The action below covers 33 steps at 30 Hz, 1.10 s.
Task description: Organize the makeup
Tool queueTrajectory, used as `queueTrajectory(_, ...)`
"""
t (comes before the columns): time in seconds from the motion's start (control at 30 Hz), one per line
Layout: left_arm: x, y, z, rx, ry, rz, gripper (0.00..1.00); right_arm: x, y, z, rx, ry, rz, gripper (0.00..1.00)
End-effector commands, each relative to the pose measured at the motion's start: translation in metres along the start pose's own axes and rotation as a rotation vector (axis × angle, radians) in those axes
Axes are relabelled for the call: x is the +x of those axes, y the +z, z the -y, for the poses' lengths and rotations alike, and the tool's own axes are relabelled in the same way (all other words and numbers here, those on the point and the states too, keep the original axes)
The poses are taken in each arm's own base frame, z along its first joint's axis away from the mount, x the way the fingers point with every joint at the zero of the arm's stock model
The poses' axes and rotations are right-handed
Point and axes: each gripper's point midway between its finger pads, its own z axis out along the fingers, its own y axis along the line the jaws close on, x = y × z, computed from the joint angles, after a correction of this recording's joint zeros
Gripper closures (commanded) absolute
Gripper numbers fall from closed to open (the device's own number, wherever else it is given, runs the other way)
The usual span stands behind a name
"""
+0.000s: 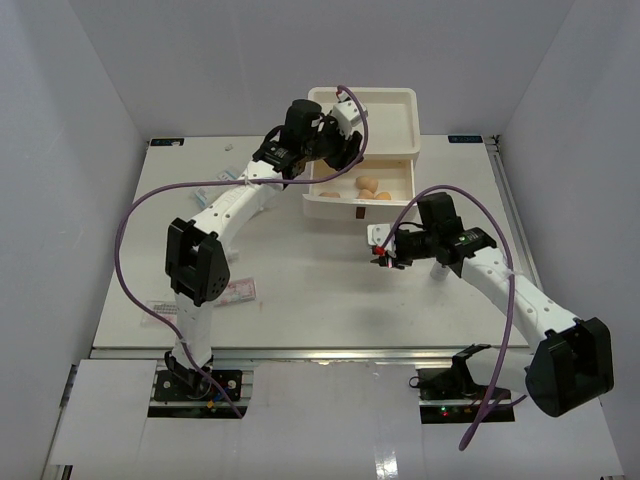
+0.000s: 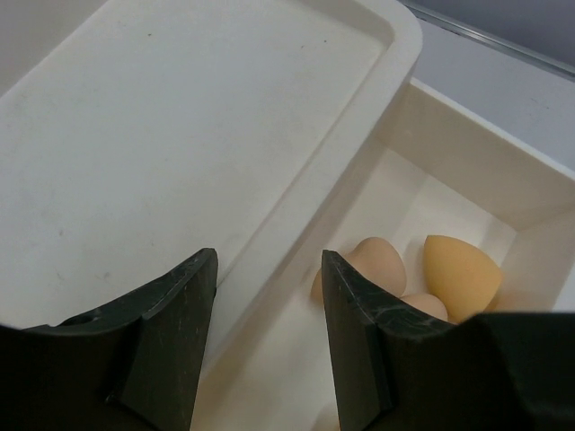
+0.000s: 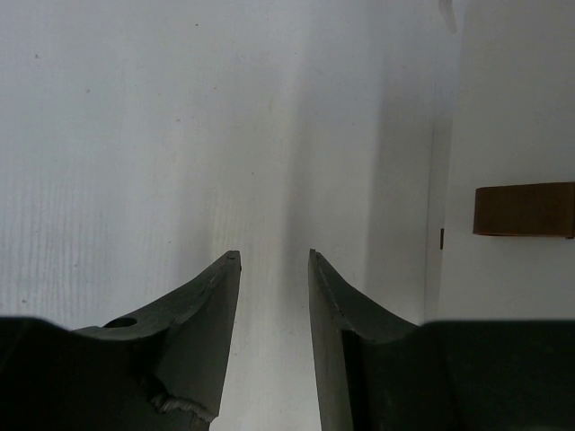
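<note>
Four tan egg-shaped sponges [image 2: 382,263] lie in the open top drawer [image 2: 467,153] of the white box, also seen in the top view [image 1: 369,184]. My left gripper [image 1: 338,155] hangs over the box's top tray and the drawer's rear edge; in the left wrist view it [image 2: 269,260] is open and empty. My right gripper [image 1: 384,254] is low over the table in front of the box, open and empty in the right wrist view [image 3: 274,256]. A pink-labelled tube [image 1: 237,291] and clear packets [image 1: 226,175] lie on the table at the left.
The white drawer box [image 1: 398,110] stands at the back centre with an empty top tray [image 2: 180,117]. A brown drawer handle [image 3: 525,209] shows on the box front beyond my right gripper. Another small packet [image 1: 160,307] lies near the left front edge.
</note>
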Motion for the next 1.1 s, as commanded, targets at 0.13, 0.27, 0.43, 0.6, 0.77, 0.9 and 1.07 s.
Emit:
queueTrajectory(0.13,-0.009,-0.004,0.011,0.088,0.065,0.016,0.40,-0.013,0.005,0.041,0.074,-0.083,-0.012,0.57)
queueTrajectory(0.27,0.005,-0.001,0.009,0.081,0.085,-0.022,0.46,-0.008,0.010,0.052,0.088,-0.090,-0.037,0.57)
queueTrajectory(0.43,0.024,0.002,0.008,0.081,0.090,-0.068,0.69,0.000,0.017,0.071,0.133,-0.108,-0.075,0.58)
queueTrajectory(0.6,0.029,0.000,0.014,0.110,0.089,-0.080,0.74,0.004,0.014,0.116,0.283,-0.120,-0.138,0.62)
queueTrajectory(0.77,0.036,-0.003,0.018,0.130,0.097,-0.099,0.75,-0.010,0.001,0.154,0.436,-0.138,-0.128,0.65)
queueTrajectory(0.9,0.043,-0.002,0.020,0.146,0.087,-0.112,0.75,-0.020,-0.007,0.176,0.518,-0.130,-0.118,0.66)
queueTrajectory(1.07,0.048,0.001,0.025,0.170,0.066,-0.119,0.75,-0.021,-0.013,0.198,0.610,-0.140,-0.124,0.67)
